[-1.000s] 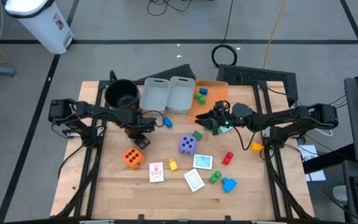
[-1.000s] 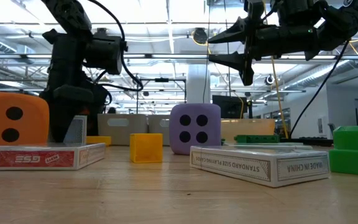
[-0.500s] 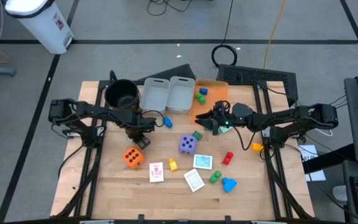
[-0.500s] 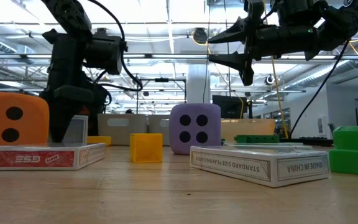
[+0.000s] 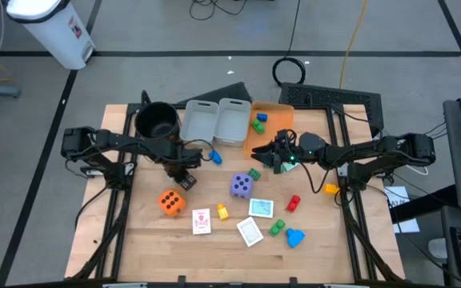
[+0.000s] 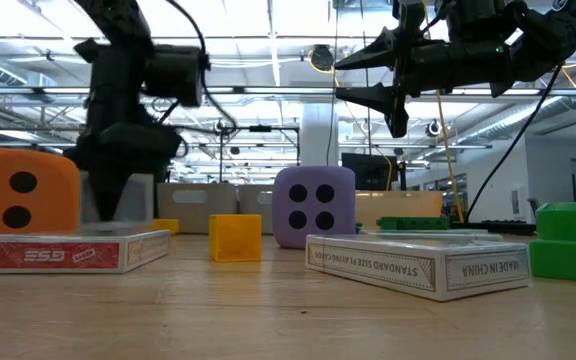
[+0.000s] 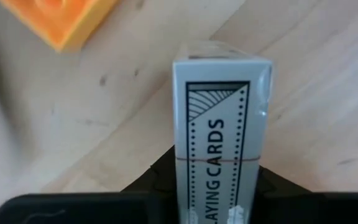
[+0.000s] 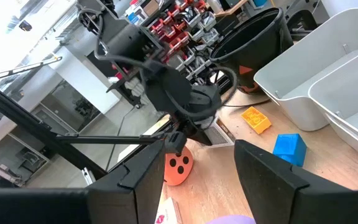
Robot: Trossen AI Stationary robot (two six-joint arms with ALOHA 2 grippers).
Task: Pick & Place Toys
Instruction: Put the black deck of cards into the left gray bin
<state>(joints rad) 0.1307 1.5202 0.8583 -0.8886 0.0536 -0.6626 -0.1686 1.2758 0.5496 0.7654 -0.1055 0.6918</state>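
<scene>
My left gripper points down over the table's left middle, shut on a grey playing-card box that stands on end; the low view also shows the box. Scattered across the middle and near side of the table are an orange die, a purple die, a red card box, two flat cards and small coloured blocks. My right gripper hangs open and level above the table, beside the orange bin, holding nothing. My left gripper pinches the grey card box at its upper end, one finger on each broad side. The fingers come from above, pointing down. The box hangs upright below them; in the low view the red card box hides its lower end.
A black pot and two grey bins stand in a row with the orange bin along the far edge. A blue block lies just right of my left gripper. An orange block sits by the right edge.
My left gripper has risen a little, taking the grey card box up with it; the box stays upright. My right gripper has kept still.
</scene>
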